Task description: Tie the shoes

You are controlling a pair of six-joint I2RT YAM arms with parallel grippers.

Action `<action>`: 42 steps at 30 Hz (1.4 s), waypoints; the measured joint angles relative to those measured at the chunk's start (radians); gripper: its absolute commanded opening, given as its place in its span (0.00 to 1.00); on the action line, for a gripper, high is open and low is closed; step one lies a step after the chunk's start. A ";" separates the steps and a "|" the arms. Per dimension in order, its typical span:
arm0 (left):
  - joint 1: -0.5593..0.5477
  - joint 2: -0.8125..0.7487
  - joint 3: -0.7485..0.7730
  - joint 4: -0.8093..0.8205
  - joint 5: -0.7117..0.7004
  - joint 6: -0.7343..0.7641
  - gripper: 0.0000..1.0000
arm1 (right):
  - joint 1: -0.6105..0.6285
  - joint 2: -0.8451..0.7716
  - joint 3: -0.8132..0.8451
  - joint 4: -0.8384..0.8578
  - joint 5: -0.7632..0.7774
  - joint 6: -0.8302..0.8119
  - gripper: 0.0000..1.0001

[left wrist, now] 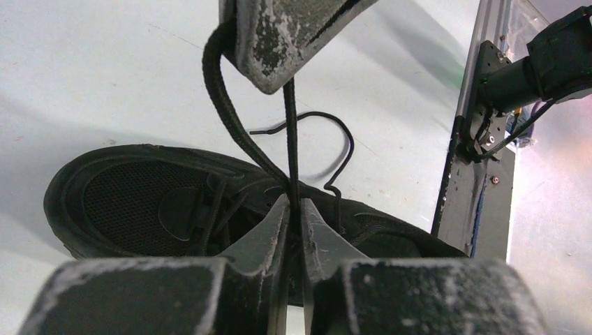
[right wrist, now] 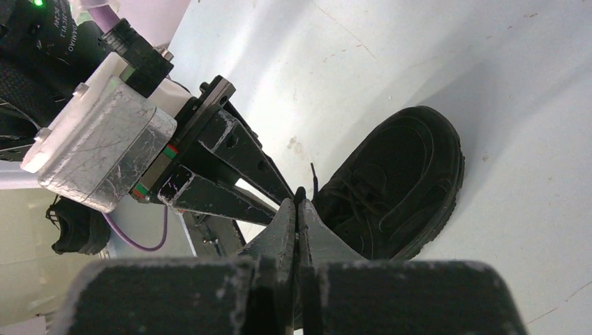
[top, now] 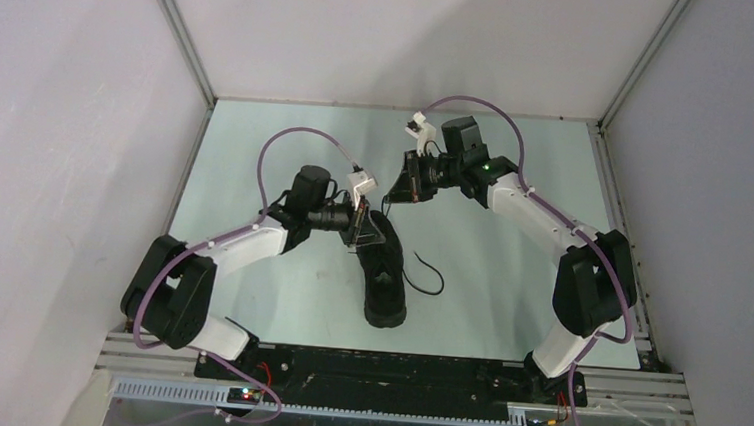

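Bearing all: the desk point(top: 257, 155), pale, walled on three sides.
Arms: the left arm point(top: 240, 246) and right arm point(top: 544, 210) both bent inward and met over the middle of the desk.
Shoe point(top: 384, 284): black, sat on its sole mid-desk between the arms, one end toward the near edge, its laced part right under the hands.
Left hand point(left wrist: 293, 209): hung just above the shoe, fingers pressed almost together, a strand of lace pinched between their tips.
Right hand point(right wrist: 297, 209): fingers closed flat against each other, tips close to the left hand's; lace ran up from the shoe into its grip.
Lace point(left wrist: 234, 125): thin and black, two strands pulled up from the shoe between the hands.
Loose end point(left wrist: 343, 143): curled on the desk beside the shoe, on the right arm's side.
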 measured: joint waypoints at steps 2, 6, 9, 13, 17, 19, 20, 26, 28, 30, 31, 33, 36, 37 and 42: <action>0.001 0.000 -0.001 0.000 0.000 0.000 0.07 | -0.001 0.000 -0.003 0.000 0.000 -0.002 0.00; 0.001 0.000 -0.013 0.013 0.000 -0.001 0.00 | -0.003 -0.001 -0.010 0.000 0.000 -0.019 0.07; 0.002 0.000 -0.028 0.026 -0.001 -0.005 0.00 | -0.008 -0.012 -0.036 -0.003 0.004 -0.053 0.27; 0.003 0.000 -0.050 0.039 -0.012 -0.013 0.00 | -0.049 -0.039 -0.082 -0.051 0.039 -0.164 0.41; 0.003 0.000 -0.058 0.046 -0.041 -0.037 0.00 | -0.102 -0.053 -0.111 -0.132 0.124 -0.322 0.43; 0.003 0.000 -0.060 0.049 -0.058 -0.058 0.00 | -0.114 -0.053 -0.126 -0.181 0.198 -0.418 0.42; 0.003 0.000 -0.061 0.050 -0.066 -0.066 0.00 | -0.110 -0.053 -0.133 -0.199 0.231 -0.454 0.41; 0.003 0.000 -0.061 0.052 -0.088 -0.106 0.00 | 0.005 0.028 -0.155 -0.315 0.415 -0.577 0.40; 0.003 0.000 -0.061 0.052 -0.090 -0.113 0.00 | 0.036 0.070 -0.161 -0.331 0.449 -0.573 0.39; 0.003 0.000 -0.061 0.052 -0.092 -0.114 0.00 | 0.058 0.106 -0.172 -0.342 0.491 -0.562 0.39; 0.003 0.000 -0.061 0.052 -0.092 -0.114 0.00 | 0.064 0.116 -0.174 -0.343 0.505 -0.558 0.39; 0.003 0.000 -0.061 0.052 -0.092 -0.115 0.00 | 0.082 0.125 -0.182 -0.336 0.543 -0.546 0.39; 0.003 0.000 -0.061 0.052 -0.093 -0.115 0.00 | 0.112 0.126 -0.186 -0.319 0.586 -0.542 0.39; 0.003 0.000 -0.061 0.052 -0.096 -0.116 0.00 | 0.126 0.126 -0.186 -0.309 0.595 -0.542 0.38; 0.003 0.000 -0.061 0.052 -0.099 -0.118 0.00 | 0.165 0.126 -0.187 -0.262 0.595 -0.538 0.38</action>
